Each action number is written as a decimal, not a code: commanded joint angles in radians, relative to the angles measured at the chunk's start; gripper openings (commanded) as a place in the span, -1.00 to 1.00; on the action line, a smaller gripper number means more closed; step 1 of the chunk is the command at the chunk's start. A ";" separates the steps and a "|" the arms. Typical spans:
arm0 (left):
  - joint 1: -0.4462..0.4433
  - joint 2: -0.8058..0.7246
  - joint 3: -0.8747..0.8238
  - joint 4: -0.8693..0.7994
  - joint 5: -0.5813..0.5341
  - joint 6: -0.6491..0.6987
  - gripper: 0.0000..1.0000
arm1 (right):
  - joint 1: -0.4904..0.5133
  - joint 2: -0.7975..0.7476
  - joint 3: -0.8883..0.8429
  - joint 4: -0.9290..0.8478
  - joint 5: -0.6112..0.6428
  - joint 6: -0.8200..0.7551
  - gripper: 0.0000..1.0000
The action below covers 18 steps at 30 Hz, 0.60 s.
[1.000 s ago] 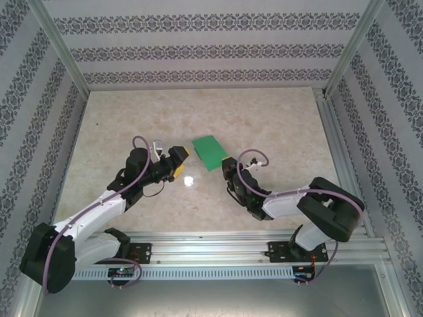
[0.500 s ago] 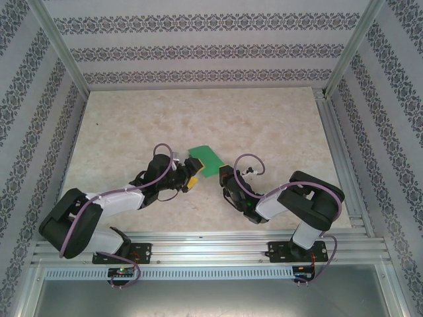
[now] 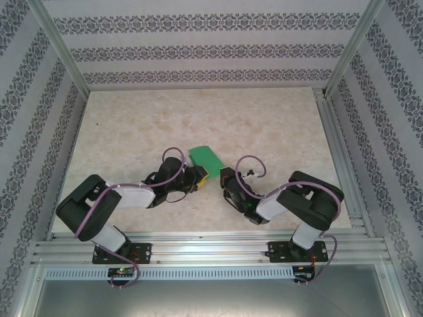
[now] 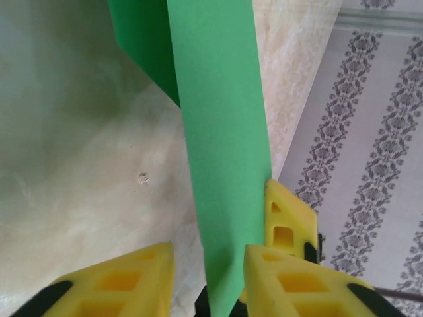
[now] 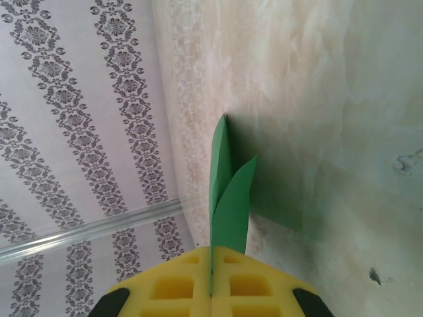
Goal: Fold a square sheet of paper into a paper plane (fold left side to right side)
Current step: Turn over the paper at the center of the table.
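Above the pale marble table (image 3: 132, 125), near its middle, the sheet of paper (image 3: 205, 158) is being held up, folded into a green oblong. Its long axis is running from the two grippers away to the far wall, leaning a little to the left. At the near left corner of the sheet the left gripper (image 3: 196, 177) is reaching in low. The top view is not showing its jaws, but the left wrist view is: the yellow fingers (image 4: 125, 281) are standing partly apart, and a raised strip of the sheet is passing between them. The strip is leaning on one finger while a gap is showing at the other. At the near right corner of the sheet the right gripper (image 3: 225, 177) is meeting the paper. Its wrist view is giving what the top view is hiding: both fingers (image 5: 172, 287) are pressing together and pinching a lifted edge, whose layers are spreading apart beyond the tips.
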<state>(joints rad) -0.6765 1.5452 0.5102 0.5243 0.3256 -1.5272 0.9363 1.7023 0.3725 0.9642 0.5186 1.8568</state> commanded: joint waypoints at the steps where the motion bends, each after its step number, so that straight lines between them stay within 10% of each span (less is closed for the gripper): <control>1: -0.009 -0.027 0.036 -0.005 -0.040 0.014 -0.54 | 0.013 0.010 -0.007 -0.003 -0.002 0.009 -1.00; 8: -0.009 -0.008 0.022 0.019 -0.037 -0.010 -1.00 | 0.018 0.005 -0.010 -0.012 -0.002 -0.011 -0.92; 14: -0.010 -0.058 0.029 -0.104 -0.066 0.011 -1.00 | 0.026 -0.147 -0.124 -0.108 0.048 -0.098 -0.09; 18: -0.006 -0.076 0.035 -0.161 -0.050 0.025 -1.00 | 0.004 -0.464 -0.152 -0.515 0.075 -0.242 0.27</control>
<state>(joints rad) -0.6765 1.4940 0.5293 0.4370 0.2817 -1.5227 0.9527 1.4052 0.2192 0.7143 0.5423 1.7508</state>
